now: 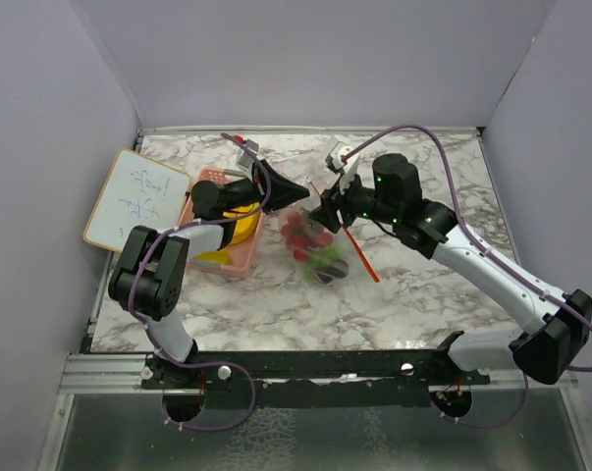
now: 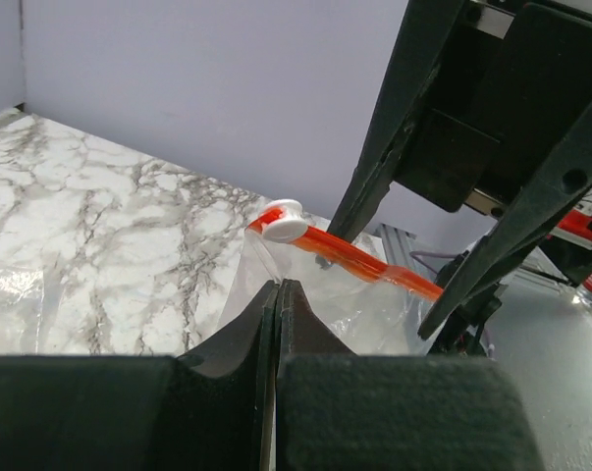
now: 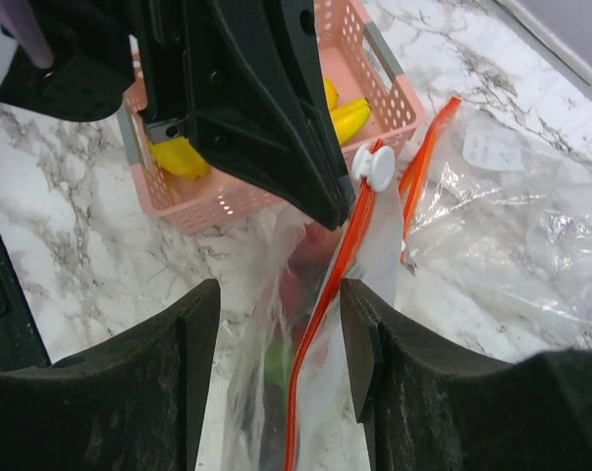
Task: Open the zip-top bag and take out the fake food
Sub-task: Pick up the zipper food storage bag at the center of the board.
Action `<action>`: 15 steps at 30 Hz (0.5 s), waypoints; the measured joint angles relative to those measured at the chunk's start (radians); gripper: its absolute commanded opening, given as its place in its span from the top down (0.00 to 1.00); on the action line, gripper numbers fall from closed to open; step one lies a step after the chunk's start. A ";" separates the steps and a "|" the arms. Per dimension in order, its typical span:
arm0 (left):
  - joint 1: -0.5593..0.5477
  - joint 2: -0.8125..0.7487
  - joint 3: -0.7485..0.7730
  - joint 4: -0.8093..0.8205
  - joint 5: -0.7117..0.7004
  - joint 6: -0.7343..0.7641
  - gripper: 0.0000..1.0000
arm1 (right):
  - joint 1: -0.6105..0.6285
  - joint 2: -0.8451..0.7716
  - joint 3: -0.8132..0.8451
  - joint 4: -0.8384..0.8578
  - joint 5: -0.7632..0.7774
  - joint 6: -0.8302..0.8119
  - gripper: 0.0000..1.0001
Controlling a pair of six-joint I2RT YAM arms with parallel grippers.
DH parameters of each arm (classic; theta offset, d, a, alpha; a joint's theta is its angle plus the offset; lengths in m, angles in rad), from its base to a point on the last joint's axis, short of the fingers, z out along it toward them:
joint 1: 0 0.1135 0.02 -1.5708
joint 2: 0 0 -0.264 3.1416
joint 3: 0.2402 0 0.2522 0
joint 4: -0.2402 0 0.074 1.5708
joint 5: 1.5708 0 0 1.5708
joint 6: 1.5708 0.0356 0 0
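Note:
The clear zip-top bag lies mid-table, its mouth lifted between both grippers. Red and green fake food shows through the film. My left gripper is shut on the bag's clear edge, just below the orange zip strip and its white slider. My right gripper is open, with the bag's top and the orange zip hanging between its fingers, gripped by neither. In the right wrist view the slider sits beside the left gripper's tip, and red fake food is dimly seen inside.
A pink slotted basket stands left of the bag under the left arm, holding yellow toy pieces. A small whiteboard leans at the table's left edge. Another clear plastic sheet lies right of the bag.

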 measured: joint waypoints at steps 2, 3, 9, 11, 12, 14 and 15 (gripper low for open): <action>0.000 -0.057 -0.045 -0.048 -0.027 0.053 1.00 | 0.040 0.024 0.013 0.020 0.058 0.001 0.47; 0.000 -0.085 -0.063 -0.080 -0.040 0.085 1.00 | 0.057 0.032 0.018 0.028 0.085 0.002 0.47; -0.002 -0.176 -0.097 -0.225 -0.092 0.204 1.00 | 0.091 0.050 0.028 0.108 0.250 0.042 0.49; -0.009 -0.185 -0.097 -0.272 -0.107 0.237 1.00 | 0.091 0.050 0.028 0.134 0.274 0.053 0.53; -0.012 -0.191 -0.097 -0.302 -0.117 0.257 1.00 | 0.090 0.050 0.030 0.145 0.285 0.057 0.55; -0.019 -0.203 -0.101 -0.343 -0.134 0.291 1.00 | 0.090 0.050 0.038 0.153 0.296 0.064 0.60; -0.022 -0.209 -0.104 -0.357 -0.139 0.303 1.00 | 0.090 0.052 0.047 0.158 0.301 0.064 0.61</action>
